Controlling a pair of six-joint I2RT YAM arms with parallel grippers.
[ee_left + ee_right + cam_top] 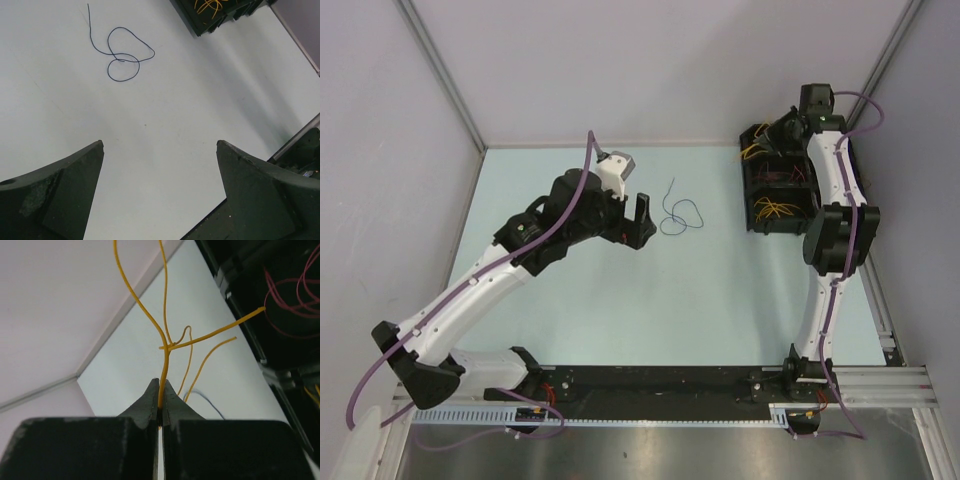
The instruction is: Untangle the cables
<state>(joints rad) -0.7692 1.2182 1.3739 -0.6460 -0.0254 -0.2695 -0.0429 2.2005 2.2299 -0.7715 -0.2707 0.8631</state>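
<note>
A single dark blue cable (122, 55) lies in loose loops on the pale table (620, 300), also visible as the dark blue cable (678, 215) from above. My left gripper (160, 147) hangs open just short of it, nothing between its fingers (85, 170); it appears as the left gripper (642, 218) from the top. My right gripper (161, 385) is shut on a yellow cable (165, 365) that branches among other yellow strands. It hovers as the right gripper (772, 135) over the black bin (748, 195). Red cables (290, 295) rest in the bin.
The black compartmented bin (200, 22) stands at the back right, with yellow cables (778, 208) inside. Grey walls enclose the table on three sides. A metal rail (880, 380) runs along the near edge by the arm bases.
</note>
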